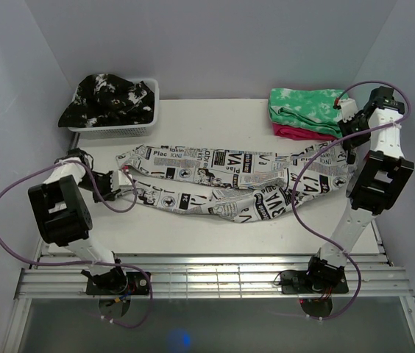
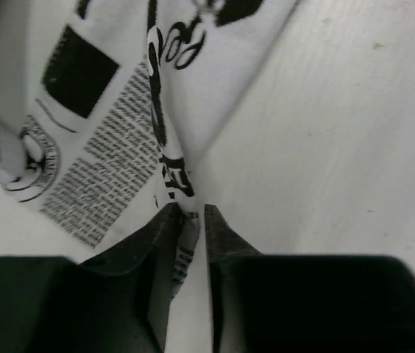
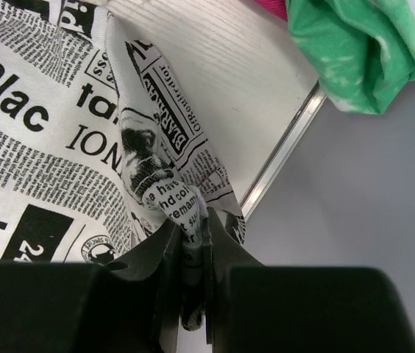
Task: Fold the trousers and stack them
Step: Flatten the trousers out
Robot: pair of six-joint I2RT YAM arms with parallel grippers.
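Two pincers each hold one end of the trousers (image 1: 222,180), so the long cloth lies stretched across the middle of the counter (image 1: 215,121), from 9 o'clock to 3 o'clock. I think this pulls it straight for folding. The left pincer (image 2: 187,215) is squeezed almost shut on a thin edge. The right pincer (image 3: 190,224) is squeezed tight on a thick bunch. I count one basket (image 1: 112,132) at 10 o'clock holding one black garment (image 1: 108,95), and one green cloth (image 1: 303,107) on one pink cloth (image 1: 292,132) at 2 o'clock.
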